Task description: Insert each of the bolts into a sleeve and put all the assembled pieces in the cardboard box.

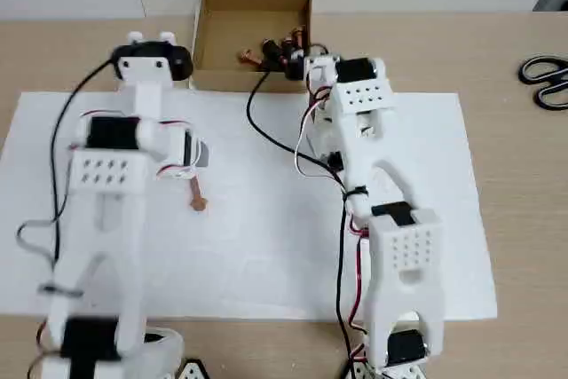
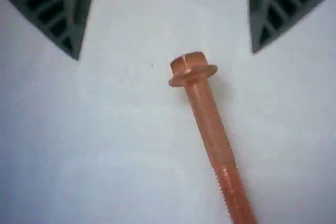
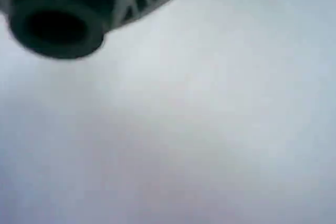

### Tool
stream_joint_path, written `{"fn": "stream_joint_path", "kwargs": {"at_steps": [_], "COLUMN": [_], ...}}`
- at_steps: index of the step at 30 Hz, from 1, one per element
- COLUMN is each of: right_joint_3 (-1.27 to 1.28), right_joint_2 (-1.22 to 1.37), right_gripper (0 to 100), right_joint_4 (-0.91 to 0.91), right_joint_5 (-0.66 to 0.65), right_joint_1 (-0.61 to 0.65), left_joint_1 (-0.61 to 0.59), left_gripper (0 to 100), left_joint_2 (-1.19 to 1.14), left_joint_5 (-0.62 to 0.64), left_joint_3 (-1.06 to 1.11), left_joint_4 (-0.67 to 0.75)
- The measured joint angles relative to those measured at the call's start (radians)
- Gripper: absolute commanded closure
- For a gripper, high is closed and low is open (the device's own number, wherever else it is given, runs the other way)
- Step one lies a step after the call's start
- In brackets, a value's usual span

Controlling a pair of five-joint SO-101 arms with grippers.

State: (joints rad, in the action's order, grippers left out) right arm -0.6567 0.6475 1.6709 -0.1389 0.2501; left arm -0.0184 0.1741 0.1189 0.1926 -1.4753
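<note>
The bolt [image 2: 205, 124] is a copper-coloured flanged hex bolt lying flat on the white sheet [image 1: 266, 219], left of centre and well short of the cardboard box [image 1: 235, 37]. It looks like solid metal: stiff, small, light enough for these arms, and smooth enough to slip or roll on its round shank if nudged. The plain upper shank just below the flange seems the best place to pinch, across its width, leaving the threaded end free to enter a sleeve. The left gripper [image 2: 165, 53] hangs over the bolt with its dark ribbed fingers [image 2: 58, 9] spread wide, one to each side of the head and touching nothing. The black sleeve [image 3: 55, 27] is a short rigid tube with an open bore, probably plastic and very light. It sits against a ribbed finger and clear of the surface, so the right gripper [image 1: 300, 64] appears to be pinching it, seen from above over the white sheet, short of the near right corner of the box. Several assembled pieces [image 1: 277, 51] lie inside the box at its right side. Scissors [image 1: 546, 77] rest on the table [image 1: 515, 175] at the far right. No brand, label or writing can be read.
</note>
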Motion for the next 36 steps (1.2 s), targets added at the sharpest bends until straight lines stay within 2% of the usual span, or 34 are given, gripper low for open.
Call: {"fn": "stream_joint_path", "kwargs": {"at_steps": [6,13,19,29,33,36], "right_joint_3": [0.092,0.152,0.152,0.152,0.152,0.152], "right_joint_2": [-0.207,-0.382,-0.431,-0.431,-0.431,-0.431], "right_gripper": [99.5,99.5,99.5,99.5,99.5,99.5], "right_joint_4": [0.0,0.005,0.006,0.006,0.006,0.006], "right_joint_5": [0.0,0.0,0.0,0.0,0.0,0.0], "right_joint_1": [0.0,0.0,0.0,0.0,-0.005,-0.032], "left_joint_1": [0.0,0.005,0.009,0.066,0.117,0.112], "left_gripper": [81,82,100,99,99,99], "left_joint_2": [-0.238,-0.417,-0.442,-0.442,-0.42,-0.344], "left_joint_5": [0.012,0.092,0.117,0.121,0.015,-0.133], "left_joint_3": [0.0,0.0,0.0,0.012,-0.043,-0.1], "left_joint_4": [0.123,0.212,0.222,0.224,0.137,0.068]}}
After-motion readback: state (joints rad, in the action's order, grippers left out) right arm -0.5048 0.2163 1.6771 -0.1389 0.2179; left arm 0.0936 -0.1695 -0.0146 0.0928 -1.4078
